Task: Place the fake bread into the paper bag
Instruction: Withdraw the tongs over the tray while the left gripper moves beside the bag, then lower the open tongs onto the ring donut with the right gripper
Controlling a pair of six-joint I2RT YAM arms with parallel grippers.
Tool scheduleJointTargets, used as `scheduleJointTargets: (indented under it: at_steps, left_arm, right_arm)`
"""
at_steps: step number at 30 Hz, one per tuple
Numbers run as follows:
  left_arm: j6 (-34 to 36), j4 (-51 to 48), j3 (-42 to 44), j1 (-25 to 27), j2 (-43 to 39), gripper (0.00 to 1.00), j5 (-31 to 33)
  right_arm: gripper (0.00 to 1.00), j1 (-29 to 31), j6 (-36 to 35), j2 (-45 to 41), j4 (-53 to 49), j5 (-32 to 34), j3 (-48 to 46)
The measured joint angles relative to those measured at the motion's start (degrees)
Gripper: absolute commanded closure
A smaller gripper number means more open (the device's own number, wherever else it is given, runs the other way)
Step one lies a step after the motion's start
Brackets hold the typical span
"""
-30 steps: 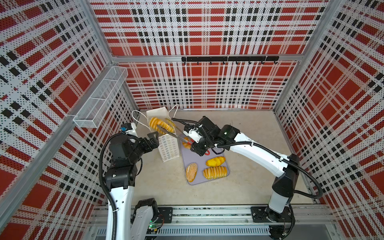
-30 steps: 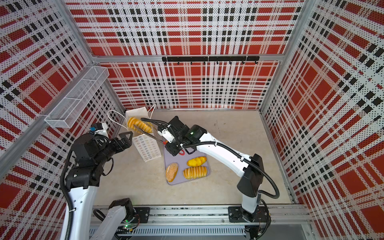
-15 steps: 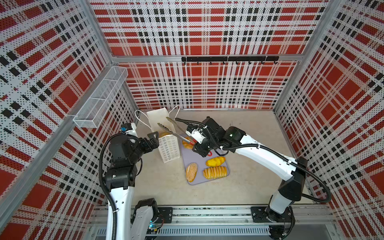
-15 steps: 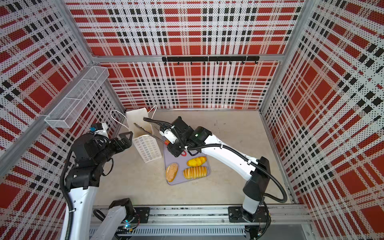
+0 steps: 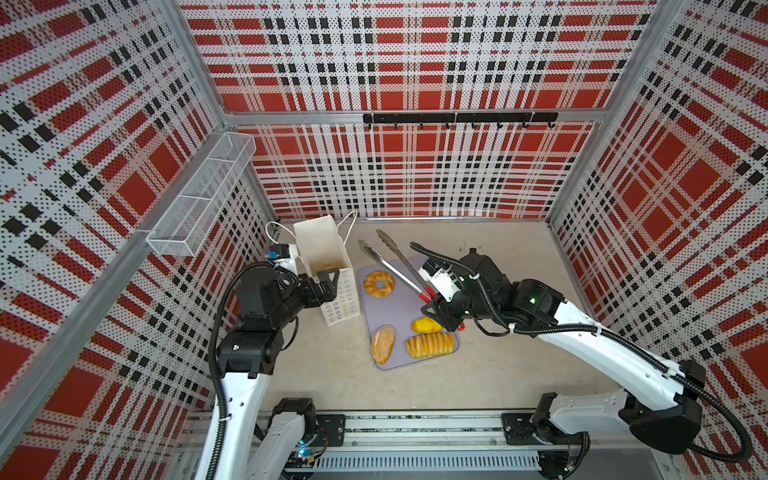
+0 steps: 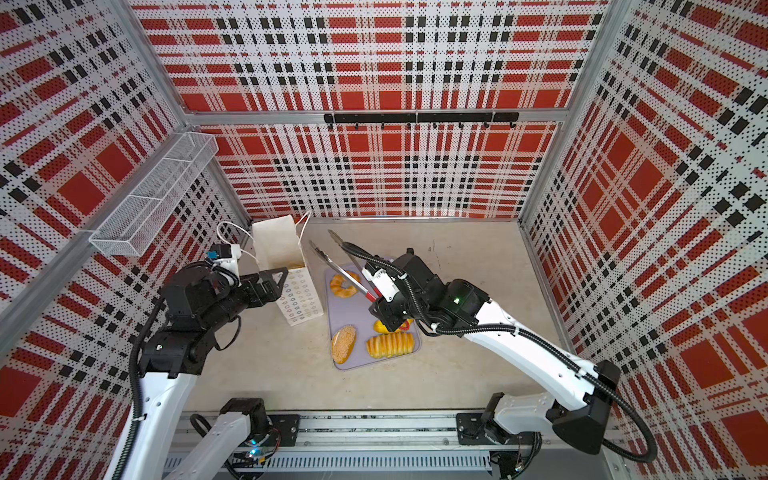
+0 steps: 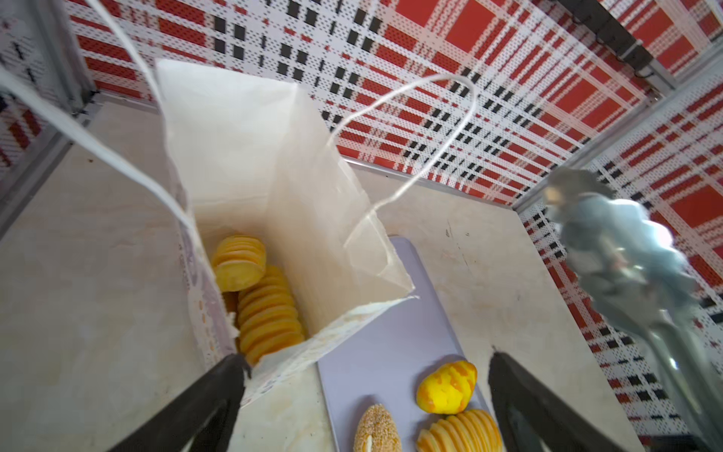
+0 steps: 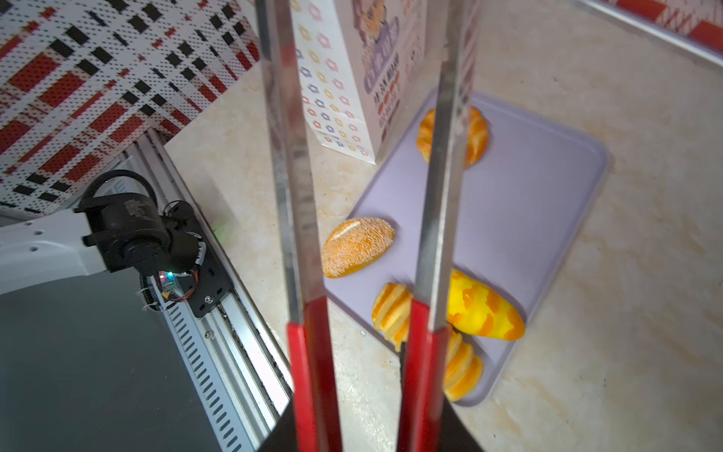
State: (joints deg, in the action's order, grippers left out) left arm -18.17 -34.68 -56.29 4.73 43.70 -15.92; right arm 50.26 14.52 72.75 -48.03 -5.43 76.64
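Paper bag [image 5: 322, 249] upright, mouth up; ridged loaf [image 5: 430, 345] lies crosswise on tray [image 5: 395, 311].

I read the paper bag [image 5: 328, 249] upright, just left of the tray [image 5: 399, 309], two ridged loaves [image 7: 268, 313] inside it. On the tray: ring [image 5: 379, 284] at far end; bun [image 5: 422, 325] behind long loaf [image 5: 430, 345]; seeded oval [image 5: 383, 343] left of both. Tongs [image 5: 395, 272] above the tray's far end.

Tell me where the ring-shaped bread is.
In both top views the ring-shaped bread lies at the far end of the lilac tray, just right of the paper bag, beneath the tongs.
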Motion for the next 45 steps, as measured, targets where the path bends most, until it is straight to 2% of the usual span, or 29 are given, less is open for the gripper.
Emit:
scheduleJointTargets:
  at_steps: [7,13,25,45]
  left_arm:
    - [-0.94,0.42,-0.02,13.46,2.05,0.01,6.16]
    - [-1.11,0.33,0.00,18.93,3.58,0.02,8.94]
    - [-1.53,-1.84,1.77,19.78,3.52,0.02,13.18]
    - [-0.42,-4.33,4.63,18.45,5.51,0.02,11.19]
  right_arm:
    - [0.67,-8.96,2.86,-1.70,-0.70,-3.28,-8.72]
    - [0.66,-11.67,1.97,-0.28,-1.86,-5.86,-11.02]
    - [0.65,-12.68,-4.11,13.16,-2.86,-10.84,-7.37]
    - [0.66,-14.53,-8.50,29.53,-3.74,-14.80,3.37]
